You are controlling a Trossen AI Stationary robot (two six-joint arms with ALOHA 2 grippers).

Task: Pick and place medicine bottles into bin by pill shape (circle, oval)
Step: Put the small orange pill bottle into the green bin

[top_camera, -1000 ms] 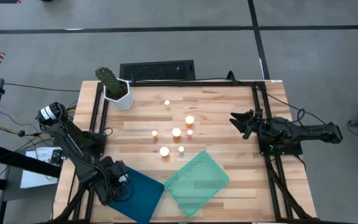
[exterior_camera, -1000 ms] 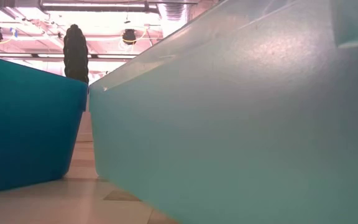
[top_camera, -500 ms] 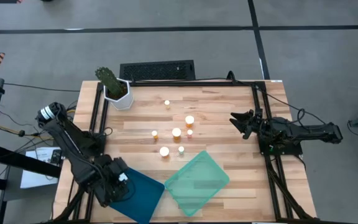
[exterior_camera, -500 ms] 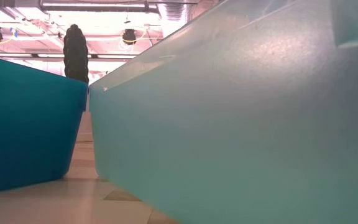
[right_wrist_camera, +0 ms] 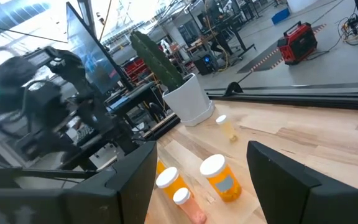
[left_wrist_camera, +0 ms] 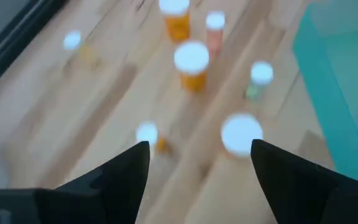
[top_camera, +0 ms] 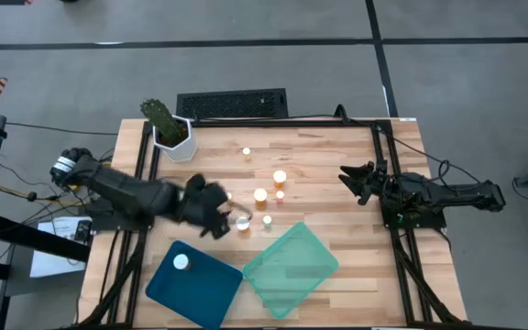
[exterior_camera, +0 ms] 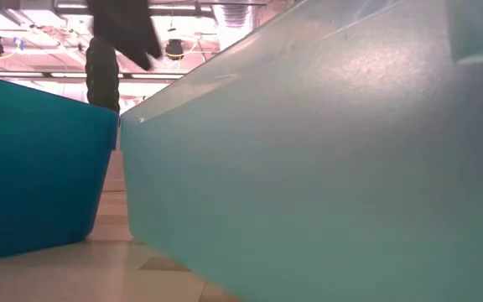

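Potted cactus [top_camera: 166,126] & black keyboard [top_camera: 232,104] at table's far edge

My two arms are matte black, jointed tubes with black cables trailing off. The left arm [top_camera: 122,192] carries white bands at its nine o'clock end. Each gripper has two dark, wedge-shaped fingers [right_wrist_camera: 284,186].

The counter [top_camera: 328,160] is pale wood in jointed strips, smooth and matt. The dark teal bin [top_camera: 200,286] looks like opaque plastic, the light teal bin [top_camera: 291,266] frosted, translucent plastic. The medicine bottles [right_wrist_camera: 221,180] are glossy amber, pink or green plastic with smooth white caps.
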